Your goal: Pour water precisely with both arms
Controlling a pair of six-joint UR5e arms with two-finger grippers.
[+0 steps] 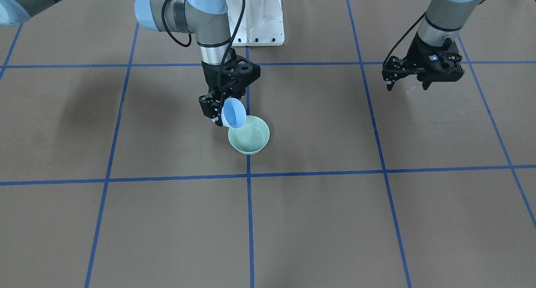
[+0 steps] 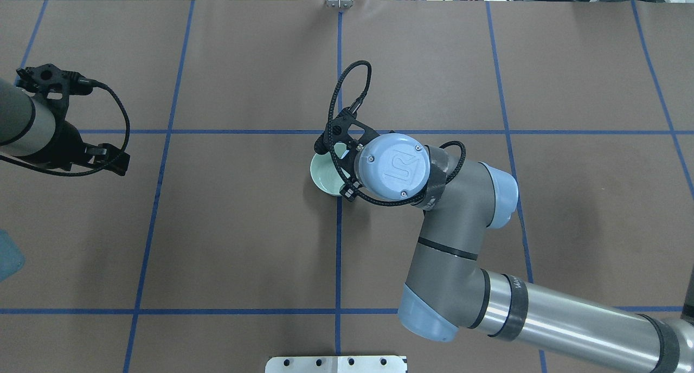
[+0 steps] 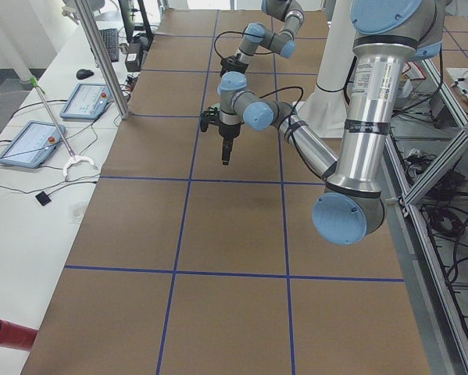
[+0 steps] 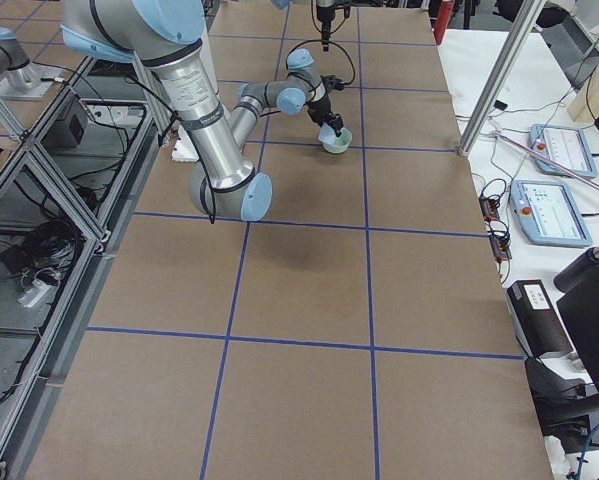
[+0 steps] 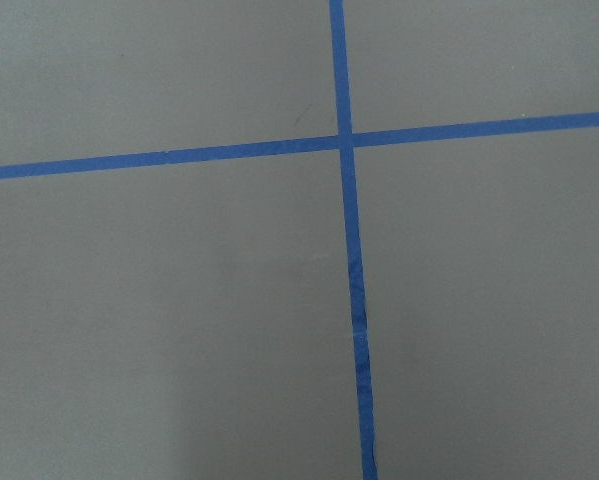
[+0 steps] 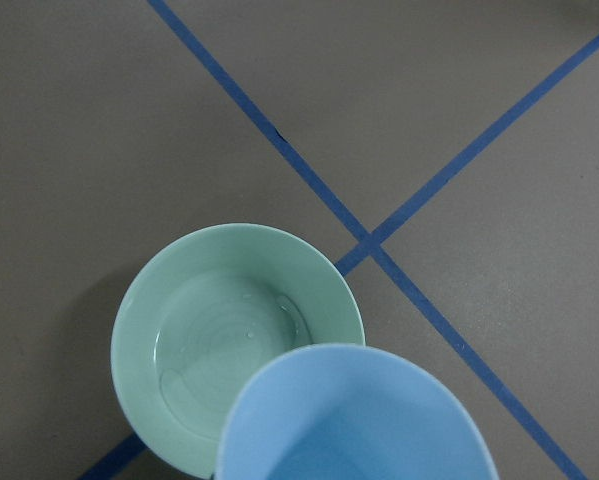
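Observation:
My right gripper (image 1: 217,111) is shut on a light-blue cup (image 1: 233,113) and holds it tilted, mouth over the rim of a pale green bowl (image 1: 251,147) that stands on the table near a tape crossing. In the right wrist view the cup (image 6: 354,420) fills the bottom and the bowl (image 6: 134,330) holds a shallow pool of water (image 6: 219,345), seen as faint ripples. From overhead my right wrist covers the cup and part of the bowl (image 2: 322,175). My left gripper (image 1: 408,86) is open and empty, hanging above bare table far from the bowl.
The brown table is marked with a blue tape grid (image 1: 248,176). The white arm pedestal (image 1: 261,24) stands behind the bowl. A teal object (image 2: 8,259) shows at the overhead view's left edge. The left wrist view shows only table and a tape crossing (image 5: 344,140).

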